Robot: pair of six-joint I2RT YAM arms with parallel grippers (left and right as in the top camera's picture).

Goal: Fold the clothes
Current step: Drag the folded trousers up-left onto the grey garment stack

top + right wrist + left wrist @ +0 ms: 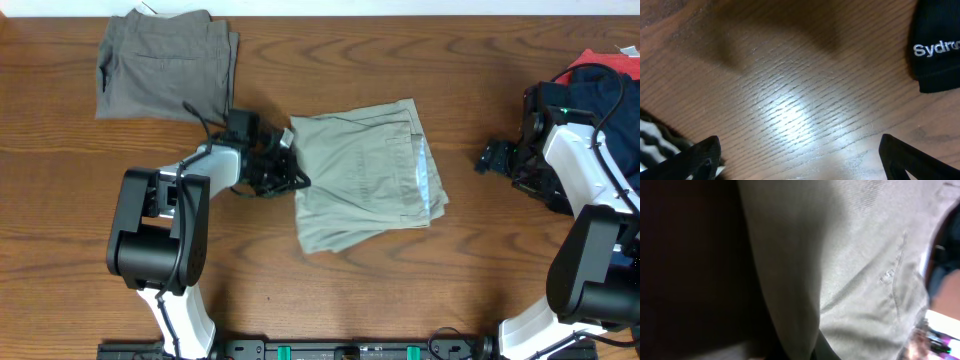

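Khaki trousers (365, 175) sit folded mid-table (400, 300), layers fanned at their right edge.

Overhead: left gripper (292, 170) is low at the trousers' left edge, arm reaching forward from its base, wrist bent right toward the cloth. Jaws closed, looks pinched on that edge. Grey-olive trousers (165, 65) folded at far left, well apart. Right gripper (487, 158) points left over bare wood, near the dark pile (595, 80) at far right, elbow tucked back.

Left wrist: khaki cloth fills the middle and right of the frame, right up against the lens. Only fingertips visible, so can't tell how many layers are caught.

Right wrist: fingers (700, 157) spread wide, nothing between them, only tabletop. Black garment (937, 45) with white lettering at top right, apart.

Risks: a top-layer-only pinch would peel the fold open on a lift. A sideways pull would drag the whole stack and fan the loose layers further.
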